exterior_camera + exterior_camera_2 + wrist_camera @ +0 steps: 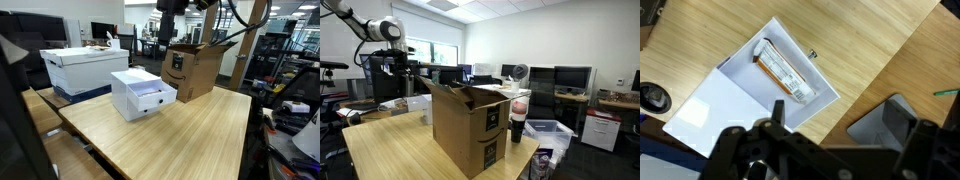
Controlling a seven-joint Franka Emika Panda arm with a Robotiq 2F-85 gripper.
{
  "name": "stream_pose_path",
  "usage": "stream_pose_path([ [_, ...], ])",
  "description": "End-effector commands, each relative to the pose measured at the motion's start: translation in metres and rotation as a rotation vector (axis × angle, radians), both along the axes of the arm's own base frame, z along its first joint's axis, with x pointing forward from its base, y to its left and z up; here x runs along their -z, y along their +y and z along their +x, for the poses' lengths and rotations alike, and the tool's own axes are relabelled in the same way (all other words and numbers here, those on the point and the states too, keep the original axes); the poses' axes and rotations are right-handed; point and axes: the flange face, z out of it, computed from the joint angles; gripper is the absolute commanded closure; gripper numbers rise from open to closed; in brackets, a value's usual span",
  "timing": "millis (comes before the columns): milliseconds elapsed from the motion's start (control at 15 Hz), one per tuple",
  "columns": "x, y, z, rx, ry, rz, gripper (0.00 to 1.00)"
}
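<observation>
Office, wooden table [190,132], white box [141,96]

Around me, an office: white walls [495,42], a bright window [444,55], monitors [572,76] on desks [616,100], a pale wooden table [195,135] underneath.

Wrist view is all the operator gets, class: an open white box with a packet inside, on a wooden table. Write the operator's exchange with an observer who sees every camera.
Operator: How far is the gripper from the white box?
Observer: In an exterior view the gripper hangs open high above the white box, well apart from it.
Operator: What stands next to that box?
Observer: A brown cardboard box, taller than the white one, stands beside it on the same table with its top flaps open.
</observation>
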Motion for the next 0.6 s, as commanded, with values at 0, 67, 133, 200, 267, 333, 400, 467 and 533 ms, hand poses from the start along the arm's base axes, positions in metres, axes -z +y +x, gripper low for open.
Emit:
stream_pose_path([
  [0,-0.0001,0.0024,0.0062,-0.041,-0.009,-0.014,0.0],
  [67,0.0017,0.0017,0.0036,-0.004,0.001,-0.003,0.0],
  [133,0.002,0.0021,0.0047,-0.005,0.0,-0.004,0.0],
  [200,0.002,0.0022,0.0052,-0.006,0.0,-0.004,0.0],
  [267,0.0018,0.0023,0.0053,-0.006,-0.001,-0.005,0.0],
  [333,0.0017,0.0023,0.0054,-0.006,-0.001,-0.005,0.0],
  [400,0.0016,0.0023,0.0054,-0.006,-0.001,-0.005,0.0],
  [467,0.0016,0.0023,0.0054,-0.006,-0.001,-0.005,0.0],
  [533,0.0016,0.0023,0.0054,-0.006,-0.001,-0.005,0.0],
])
